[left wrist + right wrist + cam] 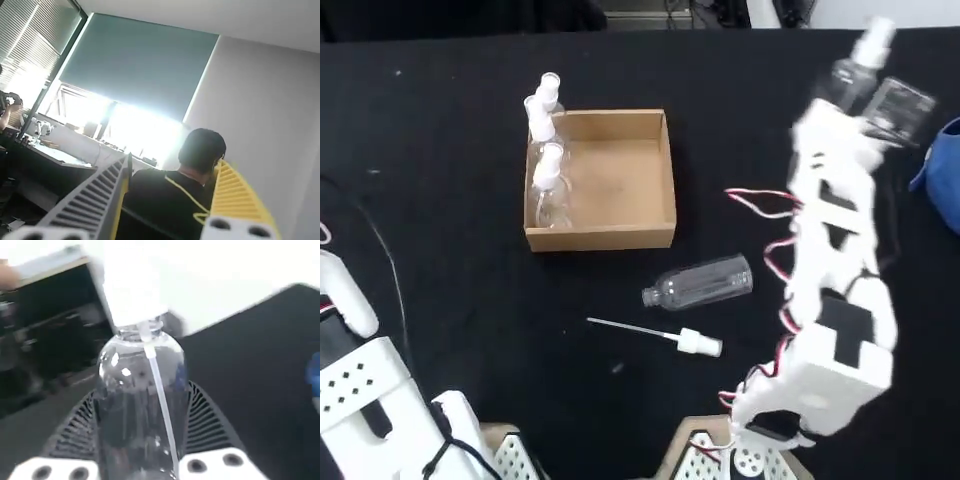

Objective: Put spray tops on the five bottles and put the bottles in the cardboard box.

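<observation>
- The right gripper (142, 405) is clamped on a bottle (135, 430). A spray top (132, 290) is already on it, and its tube hangs down inside.
- This bottle's long axis runs along the fingers. The top points out past the fingertips, away from the arm's base and towards the table's (440, 200) far edge.
- This looks like the fourth bottle, capped and ready to box. I cannot tell whether the top is screwed fully home.
- The next move calls for a long swing back and across to the cardboard box (600, 238), then a gentle release beside the three capped bottles (550, 195).
- Well behind the gripper, a bare bottle (698, 283) lies flat, its neck towards the box side.
- Just beyond it lies a loose spray top (698, 343), its tube pointing the same way.
- The left gripper (170, 200) is partly open, holding nothing, and aimed up at the room.
</observation>
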Controlling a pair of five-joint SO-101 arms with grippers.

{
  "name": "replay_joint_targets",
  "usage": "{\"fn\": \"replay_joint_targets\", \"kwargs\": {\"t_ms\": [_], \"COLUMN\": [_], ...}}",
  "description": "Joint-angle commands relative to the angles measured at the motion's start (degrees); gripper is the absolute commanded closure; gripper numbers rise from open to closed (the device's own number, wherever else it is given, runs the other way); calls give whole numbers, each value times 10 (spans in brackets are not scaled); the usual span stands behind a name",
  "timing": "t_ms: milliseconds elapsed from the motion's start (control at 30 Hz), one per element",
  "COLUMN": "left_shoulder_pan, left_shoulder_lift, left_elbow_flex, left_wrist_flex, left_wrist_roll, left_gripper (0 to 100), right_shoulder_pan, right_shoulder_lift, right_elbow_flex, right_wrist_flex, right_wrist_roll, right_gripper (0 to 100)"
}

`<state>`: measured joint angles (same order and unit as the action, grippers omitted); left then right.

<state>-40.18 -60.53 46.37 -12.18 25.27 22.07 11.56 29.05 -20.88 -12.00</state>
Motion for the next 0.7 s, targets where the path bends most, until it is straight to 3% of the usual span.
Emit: {"fn": "replay_joint_targets", "kwargs": {"t_ms": [0, 267, 667], "left_shoulder_pan": [6, 45, 45], "left_shoulder_lift": [-3, -3, -3], "left_elbow_flex": [-9, -6, -6], "left_wrist_flex": [-11, -9, -8], "left_wrist_roll": [7, 4, 4], "left_gripper": [848, 848, 848], "right_shoulder_pan": [61, 93, 154], "right_shoulder_lift": [-43, -21, 224], "right_elbow_flex": [10, 176, 102], "right_wrist_flex": [-30, -344, -554], "right_wrist_roll": [31, 132, 140], "right_gripper": [987, 987, 987]}}
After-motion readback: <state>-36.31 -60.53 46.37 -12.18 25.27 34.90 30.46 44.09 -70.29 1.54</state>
